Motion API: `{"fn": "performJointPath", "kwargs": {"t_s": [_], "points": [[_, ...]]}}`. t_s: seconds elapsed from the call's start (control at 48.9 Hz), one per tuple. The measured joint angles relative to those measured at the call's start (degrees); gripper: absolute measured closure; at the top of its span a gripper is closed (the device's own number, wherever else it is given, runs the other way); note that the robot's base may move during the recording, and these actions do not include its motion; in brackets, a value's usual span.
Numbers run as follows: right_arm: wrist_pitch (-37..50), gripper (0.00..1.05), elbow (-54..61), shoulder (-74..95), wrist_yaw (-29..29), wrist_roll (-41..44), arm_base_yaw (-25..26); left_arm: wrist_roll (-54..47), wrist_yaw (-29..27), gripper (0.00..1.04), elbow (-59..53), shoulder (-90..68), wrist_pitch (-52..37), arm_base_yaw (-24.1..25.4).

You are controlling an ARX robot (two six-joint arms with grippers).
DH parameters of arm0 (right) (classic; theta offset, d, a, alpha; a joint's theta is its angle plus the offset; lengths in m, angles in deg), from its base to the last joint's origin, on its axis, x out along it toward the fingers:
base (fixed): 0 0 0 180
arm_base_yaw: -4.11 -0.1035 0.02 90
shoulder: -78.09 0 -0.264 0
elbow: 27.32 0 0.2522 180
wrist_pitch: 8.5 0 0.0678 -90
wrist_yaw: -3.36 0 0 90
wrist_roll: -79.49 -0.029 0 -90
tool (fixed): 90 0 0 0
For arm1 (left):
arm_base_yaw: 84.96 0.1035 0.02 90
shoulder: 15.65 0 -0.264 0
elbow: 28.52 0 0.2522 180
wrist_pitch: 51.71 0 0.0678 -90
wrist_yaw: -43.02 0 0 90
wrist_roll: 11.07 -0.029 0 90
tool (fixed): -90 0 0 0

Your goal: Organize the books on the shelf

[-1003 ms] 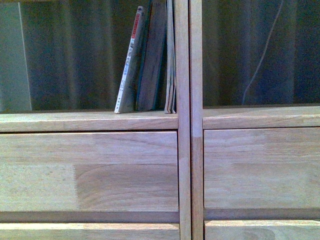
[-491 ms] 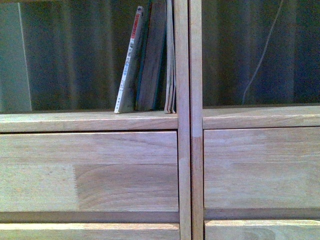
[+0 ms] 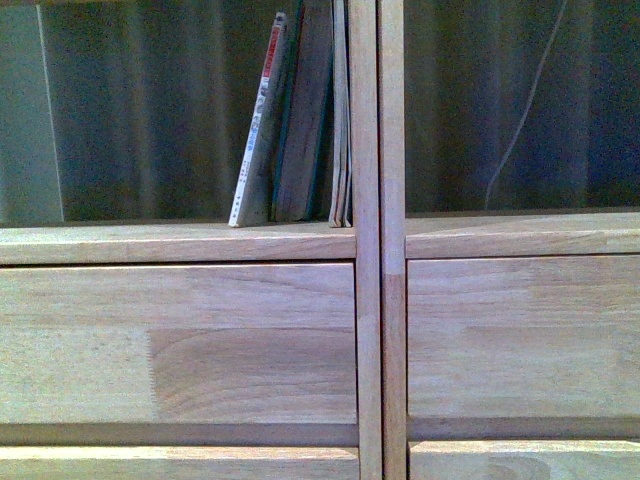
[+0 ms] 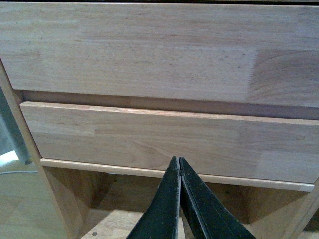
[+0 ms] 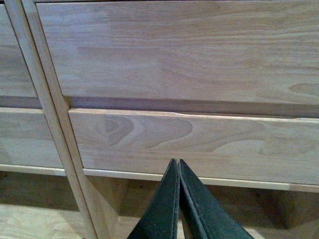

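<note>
In the front view three books stand in the left compartment of the light-wood shelf (image 3: 180, 243), leaning against the twin central uprights (image 3: 378, 150). The white and pale-blue book (image 3: 258, 125) with a red-marked spine leans at the left. The brown book (image 3: 305, 120) stands beside it. The thin pale booklet (image 3: 341, 120) rests against the upright. Neither gripper shows in the front view. My left gripper (image 4: 179, 160) is shut and empty, in front of a plain wood panel (image 4: 164, 137). My right gripper (image 5: 178, 162) is shut and empty, in front of another panel (image 5: 199, 139).
Wide plain front panels (image 3: 180, 340) fill the shelf below the books. The right compartment (image 3: 520, 110) shows a dark curtain and a thin pale cord (image 3: 525, 110). Open compartments lie below the panels in both wrist views.
</note>
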Motion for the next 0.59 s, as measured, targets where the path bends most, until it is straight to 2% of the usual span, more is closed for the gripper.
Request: {"fn": "performJointPath", "kwargs": {"t_s": [0.266,0.409,0.594], "points": [[0.0,1.02,0.0,0.0,0.0,0.0,0.0,0.0,0.0,1.02,0.0,3.1,3.2,0.0],[0.0,1.02,0.0,0.0,0.0,0.0,0.0,0.0,0.0,1.02,0.0,11.2,12.6,0.0],[0.0,1.02,0.0,0.0,0.0,0.0,0.0,0.0,0.0,1.02,0.0,12.9,13.3,0.0]]}}
